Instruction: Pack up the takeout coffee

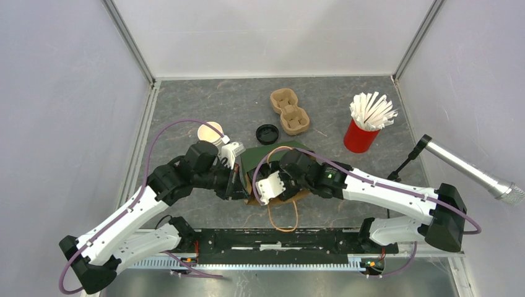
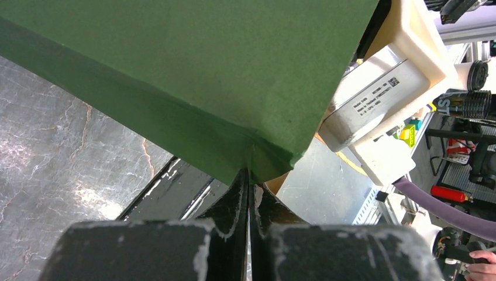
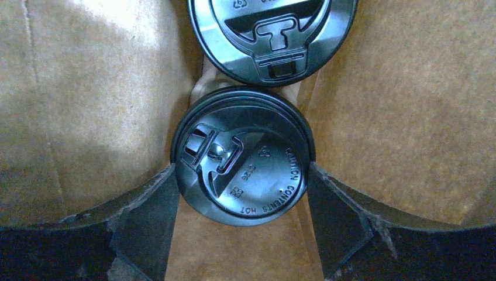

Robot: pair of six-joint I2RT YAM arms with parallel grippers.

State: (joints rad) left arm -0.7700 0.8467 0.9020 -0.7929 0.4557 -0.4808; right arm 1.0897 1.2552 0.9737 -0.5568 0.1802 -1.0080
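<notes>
**A:** Takeout coffee (image 3: pixel 243 155): can you find it from above?

**B:** No, the top view hides it. The right gripper (image 1: pixel 270 185) reaches down into the bag (image 1: pixel 272 154) at the table's middle and covers the opening. The left gripper (image 1: pixel 238 182) sits at the bag's left edge.

**A:** Why there?

**B:** The left wrist view shows its fingers (image 2: pixel 234 199) pressed tight together on a corner fold of the green bag. I judge that this steadies it and keeps the mouth open.

**A:** And the right wrist view?

**B:** The cup stands upright inside the brown-lined bag, black lid facing the camera. The fingers (image 3: pixel 155 211) stand wide, one on each side, touching it at the lid's rim, so it looks clasped. Whether it rests on the bottom, I cannot tell. A second lidded cup (image 3: pixel 272 35) stands just beyond it, the two lids almost touching.

**A:** So it goes beside that one?

**B:** Likely, and it is not yet let go.
</notes>
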